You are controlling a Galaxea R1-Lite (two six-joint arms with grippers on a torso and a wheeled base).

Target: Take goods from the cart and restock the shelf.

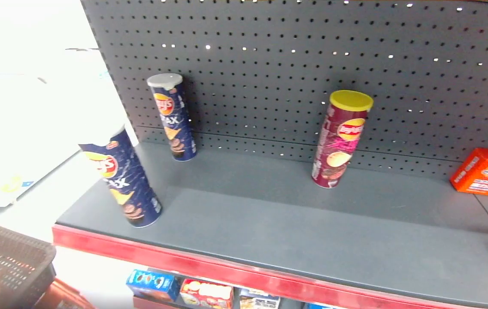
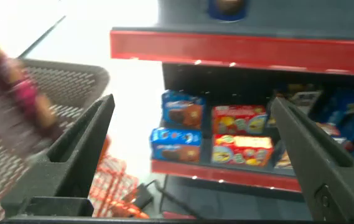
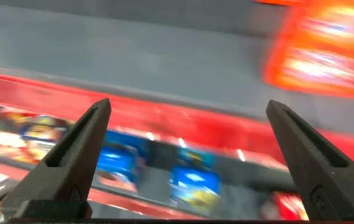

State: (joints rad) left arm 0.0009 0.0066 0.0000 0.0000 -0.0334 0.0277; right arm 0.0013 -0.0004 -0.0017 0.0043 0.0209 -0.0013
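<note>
On the grey shelf (image 1: pixel 295 231) two dark blue chip cans stand upright, one near the front left edge (image 1: pixel 123 180) and one at the back left (image 1: pixel 173 118). A maroon can with a yellow lid (image 1: pixel 340 139) stands mid-shelf against the pegboard. The dark mesh cart basket (image 1: pixel 7 262) sits low at the left, with something pink inside. My left gripper (image 2: pixel 192 101) is open and empty, below the shelf's red edge (image 2: pixel 239 50) and beside the cart basket (image 2: pixel 58 87). My right gripper (image 3: pixel 189 104) is open and empty, in front of the shelf's red edge (image 3: pixel 183 121).
An orange box (image 1: pixel 486 171) lies at the shelf's right end, also the orange box (image 3: pixel 329 46) ahead of the right gripper. The lower shelf holds blue and red snack boxes (image 1: pixel 179 289) (image 2: pixel 214 134). The pegboard back wall (image 1: pixel 312 64) closes the rear.
</note>
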